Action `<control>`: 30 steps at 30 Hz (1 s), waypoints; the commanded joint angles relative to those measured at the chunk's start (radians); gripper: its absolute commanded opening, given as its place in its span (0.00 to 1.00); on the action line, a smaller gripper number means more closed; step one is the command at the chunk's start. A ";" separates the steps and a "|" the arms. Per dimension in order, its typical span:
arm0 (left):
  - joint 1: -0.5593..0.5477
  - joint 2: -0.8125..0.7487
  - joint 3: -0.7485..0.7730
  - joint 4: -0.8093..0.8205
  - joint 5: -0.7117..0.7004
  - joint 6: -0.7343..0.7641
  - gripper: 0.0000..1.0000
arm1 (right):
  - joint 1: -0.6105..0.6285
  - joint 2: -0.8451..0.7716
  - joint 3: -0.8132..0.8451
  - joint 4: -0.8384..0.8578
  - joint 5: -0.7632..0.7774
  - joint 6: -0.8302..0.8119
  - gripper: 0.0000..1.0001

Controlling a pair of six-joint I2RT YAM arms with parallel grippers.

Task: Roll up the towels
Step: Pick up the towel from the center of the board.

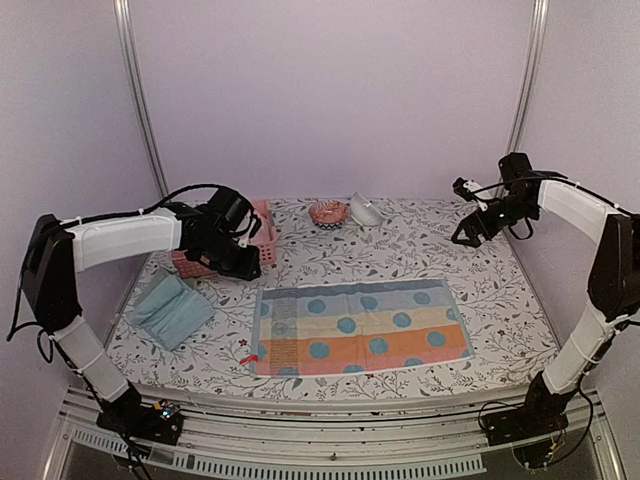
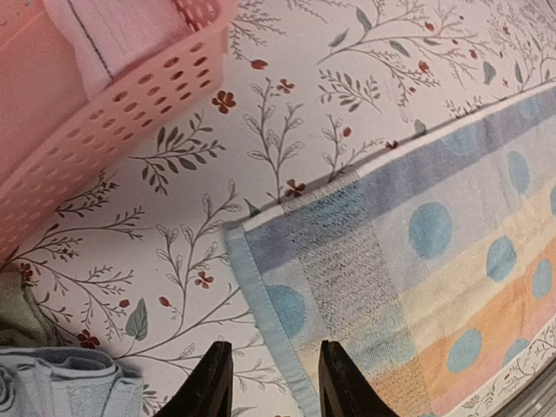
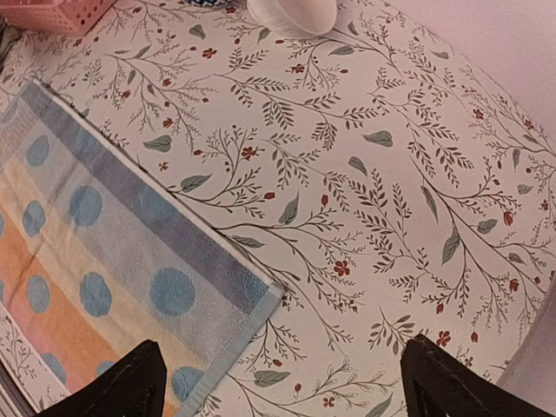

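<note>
The spotted towel (image 1: 360, 328) looks light and limp, best pinched at its nine-o'clock hem; left claw (image 2: 275, 360) part-open, right claw (image 3: 282, 352) wide, both empty.

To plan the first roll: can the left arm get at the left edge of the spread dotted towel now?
Probably yes. The left fingers hover over that edge of the dotted towel; nothing lies on it, and the pink basket stands apart, to the side.

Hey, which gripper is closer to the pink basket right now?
Left. The left gripper hovers just in front of the pink basket. The right gripper is far across the table, past the dotted towel.
</note>
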 commanded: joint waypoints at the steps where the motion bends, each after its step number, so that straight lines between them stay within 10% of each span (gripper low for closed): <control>1: 0.029 0.044 0.016 0.118 -0.058 -0.011 0.32 | -0.044 0.100 0.055 0.087 -0.077 0.100 0.83; 7: 0.036 0.054 -0.018 0.226 -0.088 0.024 0.27 | -0.044 0.270 0.119 -0.013 -0.050 0.105 0.42; 30: 0.008 -0.031 -0.215 0.351 -0.020 -0.077 0.33 | -0.033 0.466 0.063 0.039 -0.148 0.092 0.47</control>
